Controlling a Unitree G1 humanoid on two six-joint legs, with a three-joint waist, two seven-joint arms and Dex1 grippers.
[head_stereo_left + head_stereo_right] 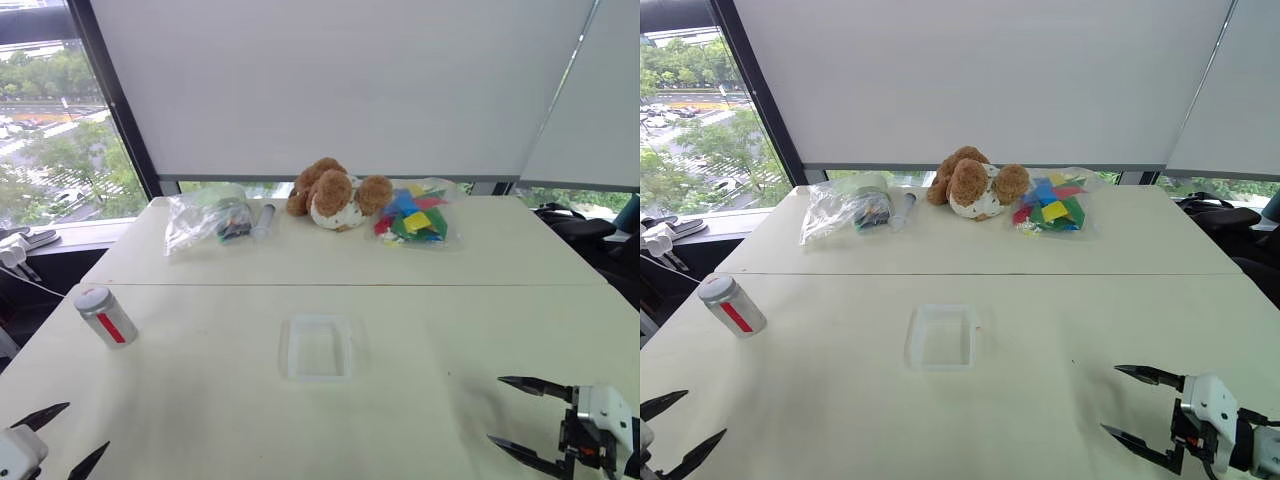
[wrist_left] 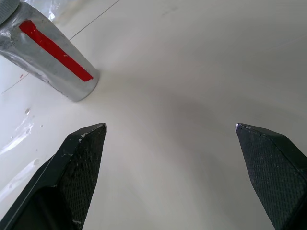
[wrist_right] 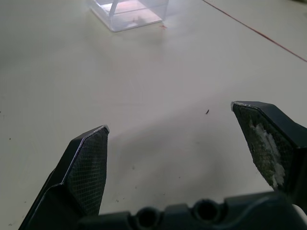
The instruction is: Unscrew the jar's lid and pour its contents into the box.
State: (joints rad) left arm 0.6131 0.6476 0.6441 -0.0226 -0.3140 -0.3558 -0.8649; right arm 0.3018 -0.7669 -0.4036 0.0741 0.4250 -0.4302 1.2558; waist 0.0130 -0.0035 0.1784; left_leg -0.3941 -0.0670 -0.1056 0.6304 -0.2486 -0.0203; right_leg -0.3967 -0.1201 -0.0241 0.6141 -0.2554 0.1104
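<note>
While both arms are held low over the near edge of the white table point(image 1: 420, 300), nothing is gripped. The left gripper point(image 1: 62, 434) is spread wide and empty, and the jar point(image 1: 106, 316) is seen just ahead of its fingertips, upright, apart from them, with the lid point(image 1: 92, 298) seated on top and a red stripe down its side. The right gripper point(image 1: 513, 412) is likewise spread wide, empty, pointed inward across the table. The box point(image 1: 319, 347) is placed well apart from it, ahead and toward the left arm's side, between the two grippers. Far beyond both, a plush dog point(image 1: 334, 194), two clear bags and a clear tube point(image 1: 264, 220) are lined up.
</note>
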